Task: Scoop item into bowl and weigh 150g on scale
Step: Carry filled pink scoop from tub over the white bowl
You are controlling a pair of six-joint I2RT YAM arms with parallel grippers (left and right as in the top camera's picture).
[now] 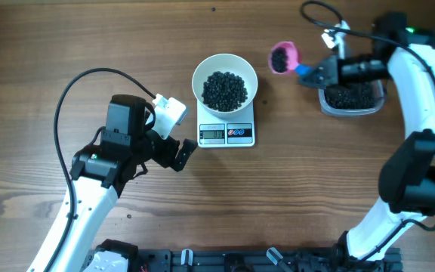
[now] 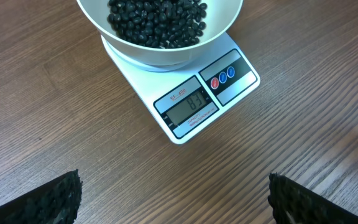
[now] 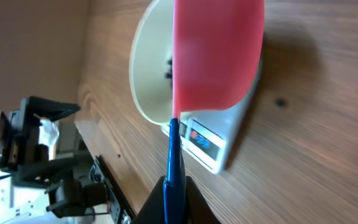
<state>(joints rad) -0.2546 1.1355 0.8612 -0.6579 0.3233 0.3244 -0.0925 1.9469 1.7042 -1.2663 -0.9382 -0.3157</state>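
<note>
The right end effector [image 1: 313, 73] pinches the blue handle of a pink scoop [image 1: 282, 57] beside the bowl [image 1: 196, 79] of beans [image 1: 225, 90] on the scale [image 1: 226, 134]; the left end effector [image 1: 178, 153] stands spread.

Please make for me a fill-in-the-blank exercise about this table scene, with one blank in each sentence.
1. The bowl stands on the scale and holds ___ beans.
2. The right end effector is shut on the ___ handle of the scoop.
3. The scoop is ___ the bowl and the clear tub.
4. The left end effector is ___ and holds nothing.
Missing words: black; blue; between; open.
</note>
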